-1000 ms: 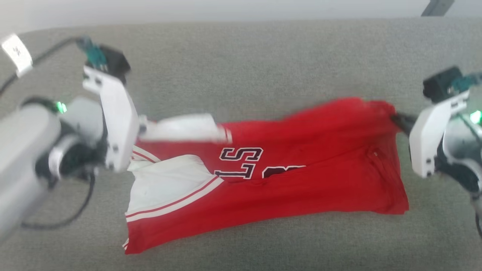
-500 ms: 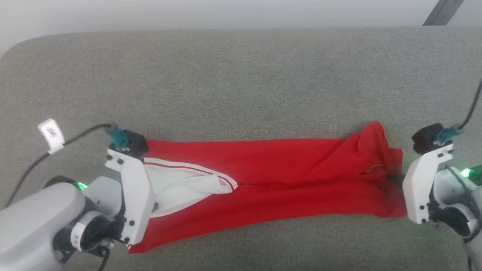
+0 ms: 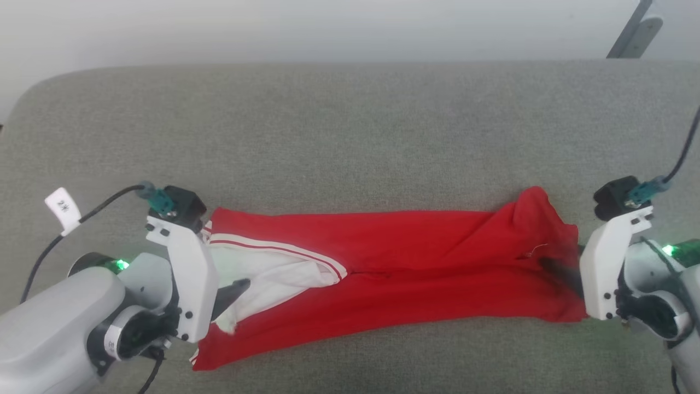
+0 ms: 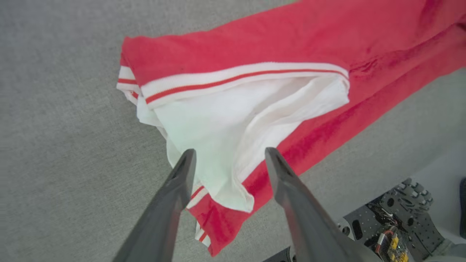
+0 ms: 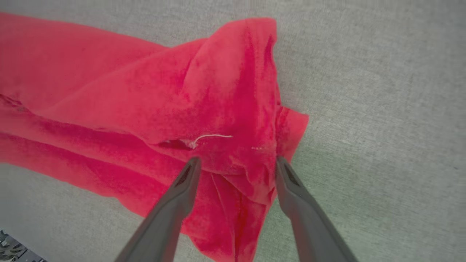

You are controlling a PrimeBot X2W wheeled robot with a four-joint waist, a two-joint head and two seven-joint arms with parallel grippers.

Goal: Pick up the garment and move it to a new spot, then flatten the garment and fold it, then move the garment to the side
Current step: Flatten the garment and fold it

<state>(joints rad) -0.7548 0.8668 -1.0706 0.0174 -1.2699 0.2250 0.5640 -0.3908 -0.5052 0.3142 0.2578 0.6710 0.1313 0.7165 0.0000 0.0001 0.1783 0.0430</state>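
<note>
The garment (image 3: 394, 262) lies stretched out as a long, narrow folded band across the grey cushion (image 3: 350, 131), with its white sleeve (image 3: 268, 271) at the left end. My left gripper (image 3: 232, 293) stands open over that sleeve; in the left wrist view the garment (image 4: 291, 47) lies below my spread left gripper (image 4: 229, 154), whose fingers hold nothing. My right gripper (image 3: 555, 271) is open at the bunched red right end. The right wrist view has the garment (image 5: 145, 98) crumpled under my right gripper (image 5: 236, 162), fingers apart and straddling the cloth.
The cushion's rounded back edge runs along the top of the head view, with a pale wall behind it. A grey metal strut (image 3: 629, 33) stands at the top right. Robot base hardware (image 4: 393, 222) shows past the cushion's front edge.
The garment was folded over into a narrow band on the cushion. Both grippers, shut on its ends before, have opened and let go.
</note>
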